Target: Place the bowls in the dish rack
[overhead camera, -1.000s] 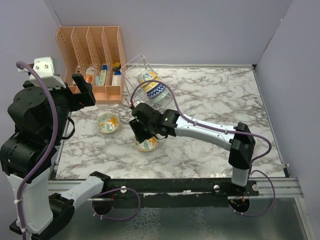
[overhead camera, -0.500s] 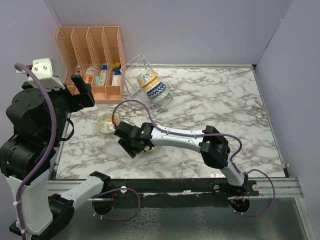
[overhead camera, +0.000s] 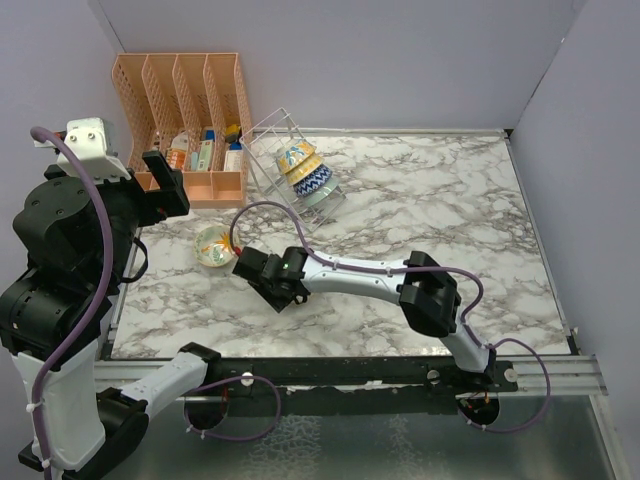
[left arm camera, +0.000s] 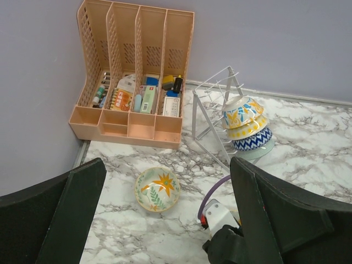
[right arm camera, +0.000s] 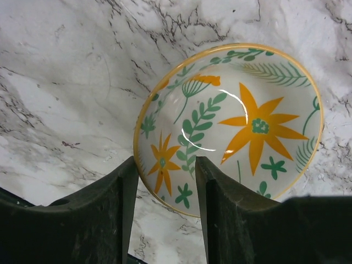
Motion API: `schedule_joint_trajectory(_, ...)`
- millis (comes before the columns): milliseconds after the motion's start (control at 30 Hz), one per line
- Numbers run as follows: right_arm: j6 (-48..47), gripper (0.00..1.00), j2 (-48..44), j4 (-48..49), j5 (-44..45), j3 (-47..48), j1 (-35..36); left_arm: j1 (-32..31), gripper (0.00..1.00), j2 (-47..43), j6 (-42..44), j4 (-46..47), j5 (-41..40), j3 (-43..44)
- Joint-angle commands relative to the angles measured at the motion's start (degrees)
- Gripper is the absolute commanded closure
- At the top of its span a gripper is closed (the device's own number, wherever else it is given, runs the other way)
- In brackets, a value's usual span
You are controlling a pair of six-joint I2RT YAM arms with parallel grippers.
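Several bowls [overhead camera: 305, 172] lie stacked on their sides in the wire dish rack [overhead camera: 272, 135], which also shows in the left wrist view [left arm camera: 215, 104] with those bowls [left arm camera: 247, 124]. A cream bowl with orange flowers [overhead camera: 215, 243] sits loose on the marble, also in the left wrist view [left arm camera: 157, 188]. My right gripper [overhead camera: 278, 292] is low over a second flowered bowl [right arm camera: 231, 121]. It is open [right arm camera: 165, 165], one finger outside the near rim and one inside. This bowl is almost hidden in the top view. My left gripper [overhead camera: 165, 185] is raised, open and empty [left arm camera: 168, 165].
An orange slotted organizer [overhead camera: 185, 100] with small items stands against the back wall, left of the rack, and also shows in the left wrist view [left arm camera: 132, 66]. Purple walls close the back and sides. The right arm's purple cable loops above the gripper.
My right arm has dropped lower, so its gripper now covers the second bowl that was visible beside it a second ago. The left arm and other bowls have not moved.
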Motion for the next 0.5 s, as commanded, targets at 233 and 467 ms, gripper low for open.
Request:
schedule_joint_trajectory(233,0.5,0.69,1.5,0.2,3.8,-0.5,1.1,-0.2,0.01,-0.1,-0.1,-0.1,0.0,0.1)
schedule_joint_trajectory(467,0.8,0.99,-1.3,3.4,4.9,-3.5,1.1,-0.2,0.01,-0.7,-0.1,-0.4,-0.6,0.1)
